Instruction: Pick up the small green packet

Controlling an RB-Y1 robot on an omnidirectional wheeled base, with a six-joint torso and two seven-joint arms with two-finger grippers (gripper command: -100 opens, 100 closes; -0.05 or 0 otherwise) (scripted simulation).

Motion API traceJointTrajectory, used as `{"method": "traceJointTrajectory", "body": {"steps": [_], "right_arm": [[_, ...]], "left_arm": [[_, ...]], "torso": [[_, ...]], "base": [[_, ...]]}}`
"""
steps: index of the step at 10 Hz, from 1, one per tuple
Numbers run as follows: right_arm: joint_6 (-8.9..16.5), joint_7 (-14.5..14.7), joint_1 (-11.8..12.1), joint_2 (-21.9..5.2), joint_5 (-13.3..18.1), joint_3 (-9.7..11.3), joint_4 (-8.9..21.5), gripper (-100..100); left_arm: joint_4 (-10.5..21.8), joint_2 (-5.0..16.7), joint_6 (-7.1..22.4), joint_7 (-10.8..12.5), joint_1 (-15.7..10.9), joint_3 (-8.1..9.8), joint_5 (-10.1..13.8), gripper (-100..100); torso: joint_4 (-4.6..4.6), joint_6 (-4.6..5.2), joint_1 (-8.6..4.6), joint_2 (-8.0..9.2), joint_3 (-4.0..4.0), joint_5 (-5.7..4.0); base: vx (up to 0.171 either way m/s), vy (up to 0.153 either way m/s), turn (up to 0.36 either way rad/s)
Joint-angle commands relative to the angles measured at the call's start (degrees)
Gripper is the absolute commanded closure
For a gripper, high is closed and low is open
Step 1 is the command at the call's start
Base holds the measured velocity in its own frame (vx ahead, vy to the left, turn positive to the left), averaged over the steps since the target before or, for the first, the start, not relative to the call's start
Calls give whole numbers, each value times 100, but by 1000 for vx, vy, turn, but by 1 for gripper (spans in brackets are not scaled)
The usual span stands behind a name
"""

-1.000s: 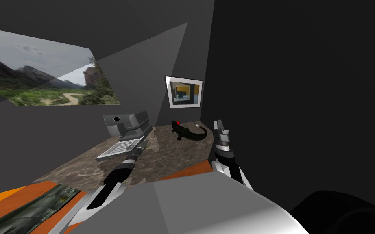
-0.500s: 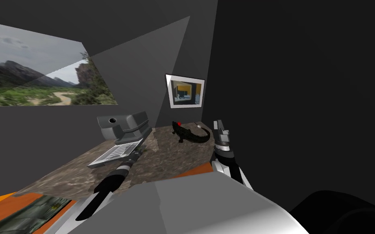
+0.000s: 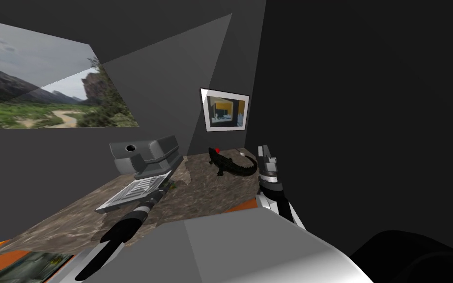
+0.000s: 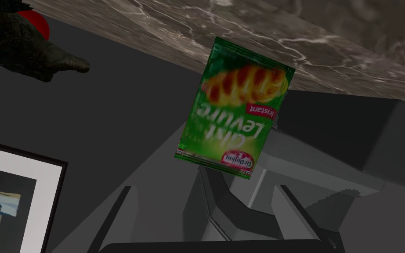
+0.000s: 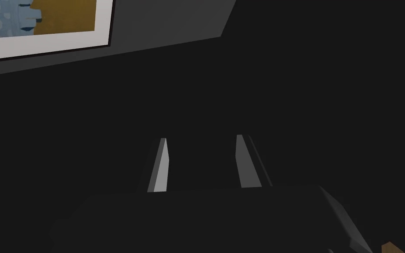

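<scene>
The small green packet, printed with a braided pastry and white lettering, stands upright on the marbled table top in front of a grey machine. My left gripper is open and stops just short of the packet's near edge, not touching it. In the head view the left arm reaches across the table to the machine's base, with the left gripper beside a green speck of the packet. My right gripper is held up near the dark wall on the right, its fingers a narrow gap apart with nothing between them.
The grey printer-like machine with its slatted tray stands at the table's far left. A black crocodile toy with a red spot lies at the far right corner, also near the packet as the crocodile's snout. Dark walls close in behind and right.
The left part of the head picture has slid left, so I have turned or moved. My left arm has swung left with it along the table. The right arm keeps its place.
</scene>
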Motion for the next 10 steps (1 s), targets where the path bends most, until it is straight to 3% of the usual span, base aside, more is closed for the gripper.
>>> {"method": "traceJointTrajectory", "body": {"steps": [1, 2, 3, 4, 8, 10], "right_arm": [[0, 0, 0, 0, 0, 0, 0, 0], [0, 0, 0, 0, 0, 0, 0, 0], [0, 0, -1, 1, 0, 0, 0, 0], [0, 0, -1, 1, 0, 0, 0, 0], [0, 0, -1, 1, 0, 0, 0, 0], [0, 0, -1, 1, 0, 0, 0, 0]], "left_arm": [[0, 0, 0, 0, 0, 0, 0, -100], [13, 11, -7, 3, 3, 0, -5, 0], [12, 10, -7, 3, 2, 0, -5, -100], [12, 10, -7, 3, 1, 0, -5, 100], [12, 10, -7, 3, 1, 0, -5, 100], [10, 100, 103, 2, -74, -43, -101, -100]], "torso": [[0, 0, 0, 0, 0, 0], [1, 0, -9, 13, 6, -1], [5, -1, -16, 28, 15, -3], [7, -1, -19, 35, 19, -4], [8, -1, -20, 40, 22, -4], [8, -1, -20, 40, 22, -4]], "base": [[59, 23, -8], [9, 5, 0], [0, 0, 0], [0, 0, 0], [0, 0, 0], [-63, -1, -16]]}}
